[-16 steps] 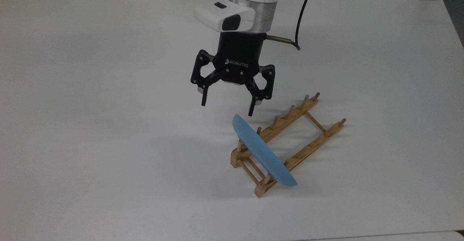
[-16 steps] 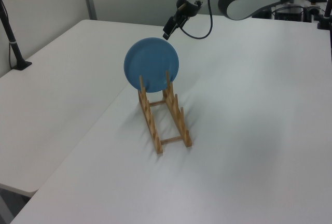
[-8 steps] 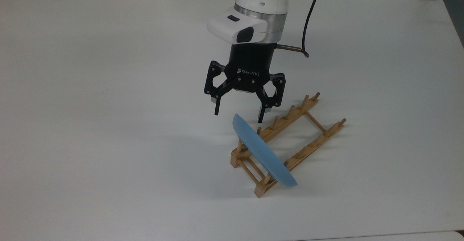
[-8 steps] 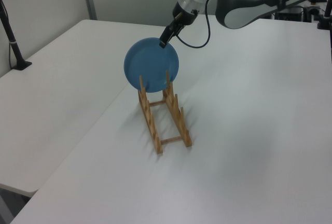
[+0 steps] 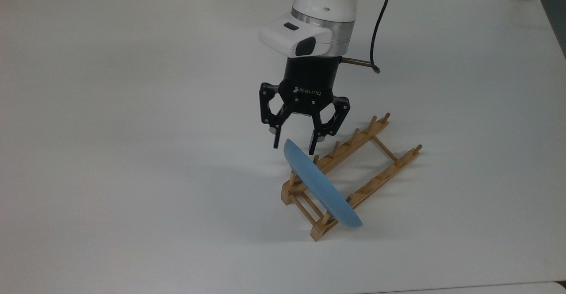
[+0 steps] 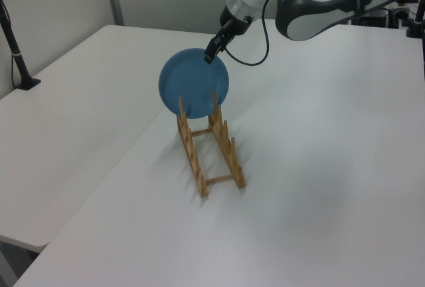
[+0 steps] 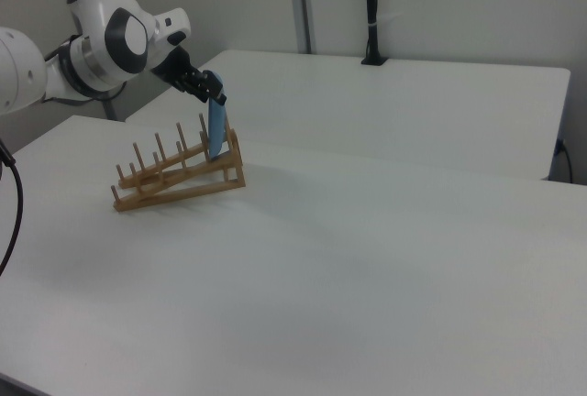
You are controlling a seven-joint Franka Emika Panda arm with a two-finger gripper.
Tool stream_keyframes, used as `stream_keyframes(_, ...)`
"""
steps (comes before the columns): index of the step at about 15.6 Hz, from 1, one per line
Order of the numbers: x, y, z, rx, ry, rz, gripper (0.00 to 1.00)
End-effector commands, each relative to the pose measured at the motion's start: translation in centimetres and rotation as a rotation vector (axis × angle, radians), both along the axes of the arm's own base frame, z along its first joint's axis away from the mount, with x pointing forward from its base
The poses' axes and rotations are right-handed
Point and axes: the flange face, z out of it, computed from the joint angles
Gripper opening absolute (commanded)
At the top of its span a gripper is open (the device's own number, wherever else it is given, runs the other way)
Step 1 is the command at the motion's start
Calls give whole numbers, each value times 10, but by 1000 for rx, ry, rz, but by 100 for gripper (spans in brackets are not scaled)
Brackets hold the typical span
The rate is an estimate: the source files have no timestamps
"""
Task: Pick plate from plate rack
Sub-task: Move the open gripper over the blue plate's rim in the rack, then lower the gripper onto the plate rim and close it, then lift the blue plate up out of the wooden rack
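Note:
The light-blue plate (image 5: 323, 188) stands on edge in the end slot of the wooden plate rack (image 5: 376, 135), at the rack's near end in the top view. My gripper (image 5: 294, 148) points down at the plate's top rim, open, with one finger on each side of the rim. I cannot tell whether the fingers touch it. In the left view the gripper (image 6: 211, 54) sits at the upper right edge of the plate (image 6: 194, 82), above the rack (image 6: 222, 167). In the right view the gripper (image 7: 218, 96) is at the top of the plate (image 7: 216, 130), which stands at the right end of the rack (image 7: 174, 181).
The rack stands on a wide white table (image 5: 132, 108). A black cable (image 5: 376, 28) hangs from the arm's wrist. A black post (image 6: 16, 54) is clamped at the table's left edge in the left view. A second white table with a black pole (image 7: 370, 11) stands behind.
The gripper has moved down and toward the top view's right, onto the plate's top rim, and its fingers have drawn closer together. Plate and rack have not moved.

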Motion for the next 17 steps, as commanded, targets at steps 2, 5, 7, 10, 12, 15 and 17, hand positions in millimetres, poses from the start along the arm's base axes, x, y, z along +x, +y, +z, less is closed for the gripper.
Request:
stream_keyframes(2,7,11,-10,-25,-48,2,47)
stream_keyframes(5,8,11,-15,-43,-51,-5,43)
stream_keyframes(7,8,11,-16,-52,-56,-8,26)
stream_keyframes(10,8,12,-15,-53,-57,-6,15)
stream_keyframes(12,8,12,-14,-51,-58,-6,10)
stream_keyframes(15,7,10,-10,-50,-64,-7,5)
stream_keyframes(17,6,9,-6,-51,-69,-8,5)
